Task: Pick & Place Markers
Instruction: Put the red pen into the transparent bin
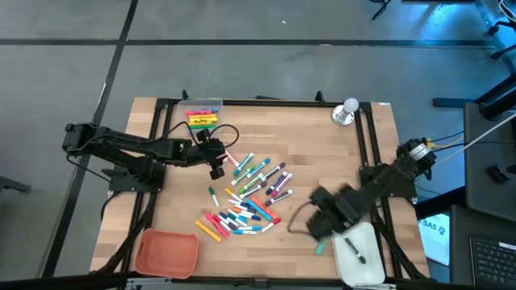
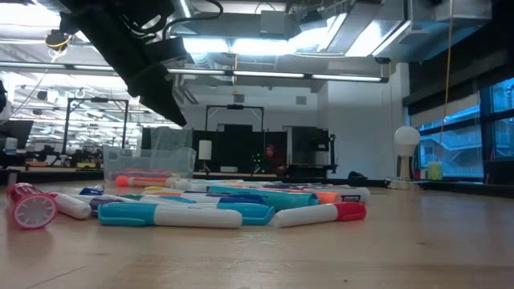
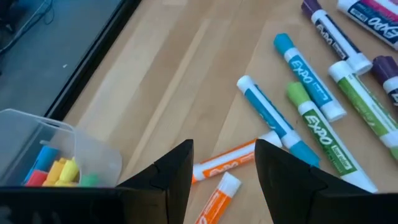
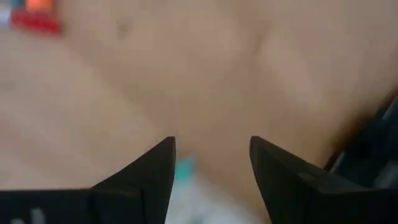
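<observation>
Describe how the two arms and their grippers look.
Both arms are dark, jointed and slim. A black cable loops beside the left gripper, whose fingers are black, flat and wedge-shaped. The right gripper has matching black fingers, and pale cables run to that arm's base. No markings are legible.

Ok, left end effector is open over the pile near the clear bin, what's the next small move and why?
Probably lower the left end effector straight down onto the orange marker lying between its open fingers, then close. Nothing is held yet, and the clear bin already holding markers sits close by. The right end effector is open over the white tray.
</observation>
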{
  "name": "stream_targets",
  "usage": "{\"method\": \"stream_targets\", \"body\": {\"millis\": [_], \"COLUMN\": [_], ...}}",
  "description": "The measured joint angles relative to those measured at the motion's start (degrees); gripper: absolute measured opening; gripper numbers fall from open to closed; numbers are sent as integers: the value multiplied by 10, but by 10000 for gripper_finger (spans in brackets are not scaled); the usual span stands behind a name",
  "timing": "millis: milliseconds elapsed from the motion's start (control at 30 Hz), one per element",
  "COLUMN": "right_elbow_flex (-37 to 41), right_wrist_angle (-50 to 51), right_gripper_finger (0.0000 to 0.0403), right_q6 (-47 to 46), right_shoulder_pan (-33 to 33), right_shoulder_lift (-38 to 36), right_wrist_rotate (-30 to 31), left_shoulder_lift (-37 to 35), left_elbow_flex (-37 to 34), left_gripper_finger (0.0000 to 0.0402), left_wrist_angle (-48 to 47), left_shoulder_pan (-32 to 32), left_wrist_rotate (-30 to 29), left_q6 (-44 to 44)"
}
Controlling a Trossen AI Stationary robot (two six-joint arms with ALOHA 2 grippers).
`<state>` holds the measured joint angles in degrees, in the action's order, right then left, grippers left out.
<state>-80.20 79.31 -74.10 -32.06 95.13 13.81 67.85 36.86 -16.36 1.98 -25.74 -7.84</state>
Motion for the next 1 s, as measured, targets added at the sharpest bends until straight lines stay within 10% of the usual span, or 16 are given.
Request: {"method": "stream_targets", "body": {"millis": [233, 400, 700, 1000], "right_elbow_flex": [84, 111, 111, 109], "right_wrist_angle": [-281, -376, -366, -375], "right_gripper_finger": [206, 200, 150, 145], "right_q6": [545, 773, 867, 913], "right_shoulder_pan": [163, 239, 290, 289], "right_shoulder_lift": [4, 4, 61, 131], "right_wrist_rotate": [-22, -57, -134, -80], "left_shoulder_lift": [0, 0, 0, 0], "left_elbow_flex": [0, 0, 0, 0], "left_gripper_finger": [166, 166, 166, 166], "left_wrist_angle": [-1, -2, -6, -6], "left_shoulder_pan": [0, 0, 0, 18], "left_wrist_rotate": [-2, -1, -17, -28], "left_q6": [0, 0, 17, 22]}}
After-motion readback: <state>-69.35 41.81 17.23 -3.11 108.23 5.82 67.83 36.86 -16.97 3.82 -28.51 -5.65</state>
